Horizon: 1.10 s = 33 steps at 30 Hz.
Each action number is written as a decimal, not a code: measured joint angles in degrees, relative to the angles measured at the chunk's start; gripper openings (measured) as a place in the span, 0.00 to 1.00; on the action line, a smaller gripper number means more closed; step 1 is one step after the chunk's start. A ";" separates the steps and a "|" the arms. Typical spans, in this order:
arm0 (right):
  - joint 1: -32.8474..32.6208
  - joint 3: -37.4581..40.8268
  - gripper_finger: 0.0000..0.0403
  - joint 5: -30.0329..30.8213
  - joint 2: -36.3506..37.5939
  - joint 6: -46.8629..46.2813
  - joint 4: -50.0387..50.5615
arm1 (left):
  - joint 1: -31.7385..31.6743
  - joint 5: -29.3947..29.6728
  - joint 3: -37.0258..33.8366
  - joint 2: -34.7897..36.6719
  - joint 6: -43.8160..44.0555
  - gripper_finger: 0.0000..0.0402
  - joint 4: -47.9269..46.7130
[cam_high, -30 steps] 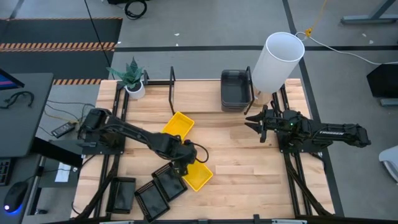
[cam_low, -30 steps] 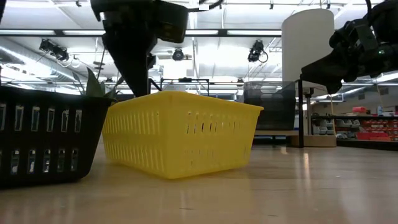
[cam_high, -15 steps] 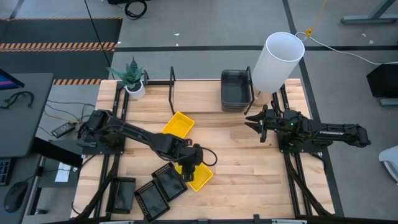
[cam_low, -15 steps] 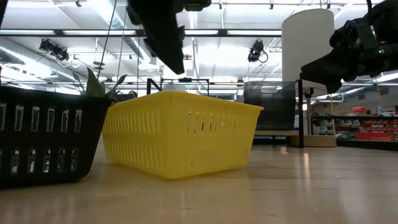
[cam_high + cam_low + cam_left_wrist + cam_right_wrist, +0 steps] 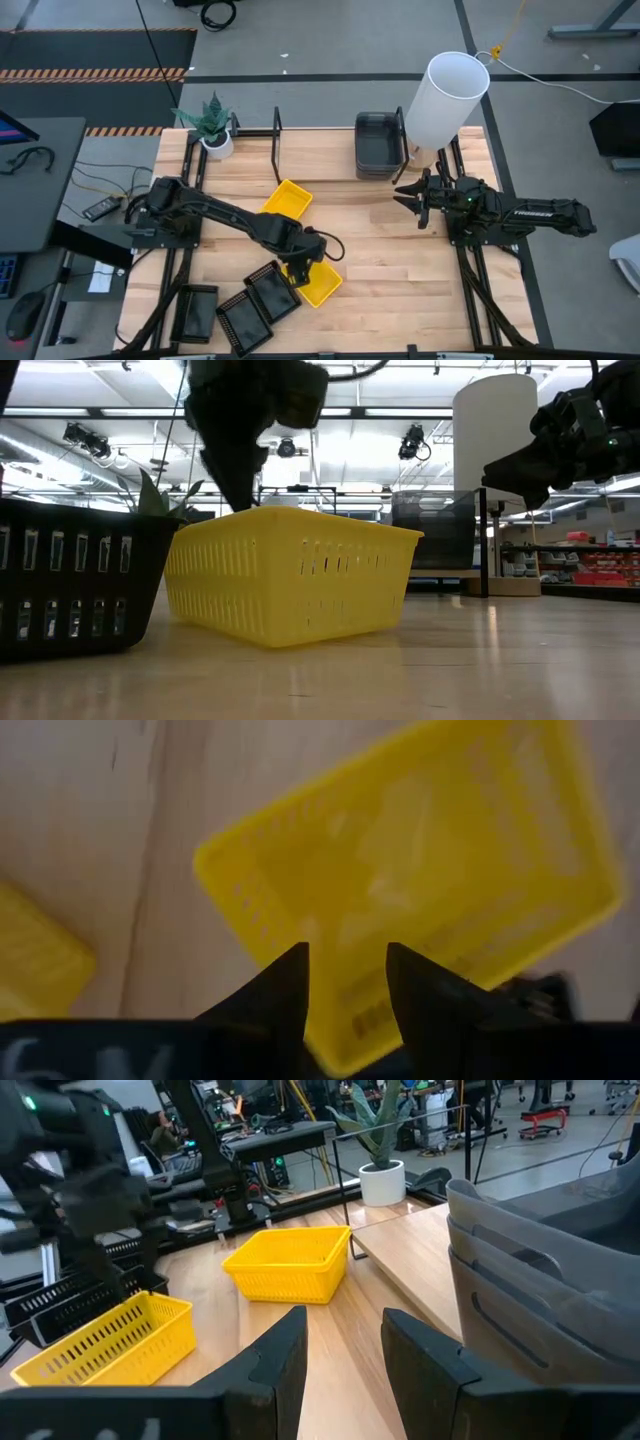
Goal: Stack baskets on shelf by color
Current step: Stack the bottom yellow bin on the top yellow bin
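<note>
A yellow basket (image 5: 320, 284) (image 5: 290, 575) (image 5: 430, 870) rests upright on its base near the table's near edge. My left gripper (image 5: 303, 257) (image 5: 345, 975) is open and points down over its rim on the left side (image 5: 240, 510). A second yellow basket (image 5: 287, 199) (image 5: 288, 1263) sits nearer the table's middle. Three black baskets (image 5: 245, 310) lie near the front left, one (image 5: 75, 575) beside the yellow basket. Dark-grey baskets (image 5: 378, 143) (image 5: 545, 1270) are stacked on the shelf (image 5: 320, 148). My right gripper (image 5: 408, 196) (image 5: 345, 1350) waits open, just in front of the grey stack. My left gripper comes at the yellow basket from above, its open fingers (image 5: 290, 980) standing over one short wall (image 5: 250, 910) at rim height. Whether a finger touches the rim cannot be told. The basket stays flat on the table.
A tall white cylinder (image 5: 445, 98) stands at the far right beside the grey stack. A potted plant (image 5: 213, 128) is at the far left corner. Black shelf uprights (image 5: 277, 128) rise along the far edge. Bare tabletop (image 5: 400, 265) lies between the arms.
My left gripper rose and swung toward the table's right, then came back left and down to the yellow basket's rim. The basket has stayed where it was.
</note>
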<state>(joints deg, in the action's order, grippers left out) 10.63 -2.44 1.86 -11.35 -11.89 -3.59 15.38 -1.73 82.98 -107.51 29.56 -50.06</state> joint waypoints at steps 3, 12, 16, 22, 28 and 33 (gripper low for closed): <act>0.00 0.02 0.34 0.00 -0.04 0.01 -0.50 | -0.41 0.12 -0.04 -2.16 -2.86 0.35 1.62; 0.00 0.07 0.34 0.01 -0.38 -0.01 -1.10 | -2.81 7.66 -0.07 -6.45 -16.86 0.33 6.74; 0.02 0.07 0.34 0.03 -0.38 0.01 -1.08 | -4.46 24.53 -0.07 -6.54 -25.98 0.31 6.98; 0.00 0.07 0.34 0.01 -0.38 0.01 -1.08 | -4.72 31.59 0.66 -2.49 -31.60 0.29 6.02; 0.02 0.07 0.34 0.01 -0.38 0.00 -1.05 | -4.68 12.15 4.27 0.62 -17.86 0.29 4.92; 0.01 0.04 0.34 0.01 -0.38 0.01 -1.06 | -2.34 8.08 4.17 -0.41 -6.22 0.31 6.94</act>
<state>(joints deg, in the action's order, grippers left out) 10.64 -2.39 1.87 -11.73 -11.88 -4.64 13.03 6.35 87.15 -107.92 23.34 -43.12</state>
